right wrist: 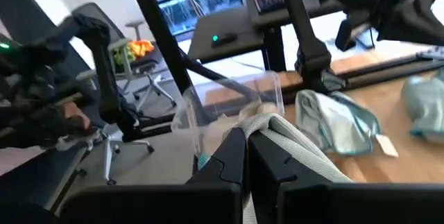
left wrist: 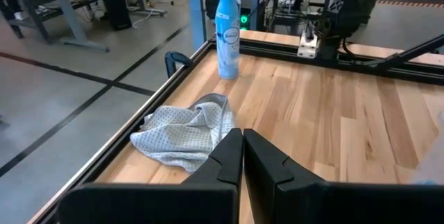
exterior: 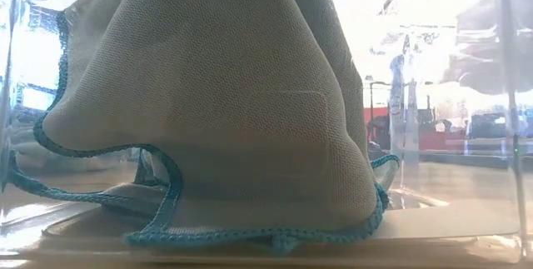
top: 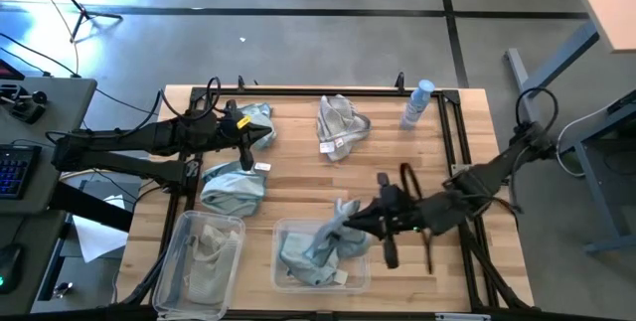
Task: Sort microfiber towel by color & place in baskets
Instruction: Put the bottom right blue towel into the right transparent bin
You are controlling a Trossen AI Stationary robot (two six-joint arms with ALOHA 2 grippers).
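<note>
Table (top: pixel 437 177) wood, my landmark. Two clear baskets at its near edge: wider basket (top: pixel 286 230) mid-edge with teal-blue towels inside, narrower basket (top: pixel 175 237) toward near-left corner holding beige towel (top: pixel 207 261). Right gripper (top: pixel 350 218) above wider basket's right end, pinched shut on pale towel (top: pixel 340 212) that drapes into it. Left gripper (top: pixel 244 138) over table's left side, fingers pressed together, holding nothing I can see; teal towel (top: pixel 260 122) beside it, another teal towel (top: pixel 233 190) nearer baskets. Grey towel (top: pixel 341 125) and spray bottle (top: pixel 417 104) near far edge.
</note>
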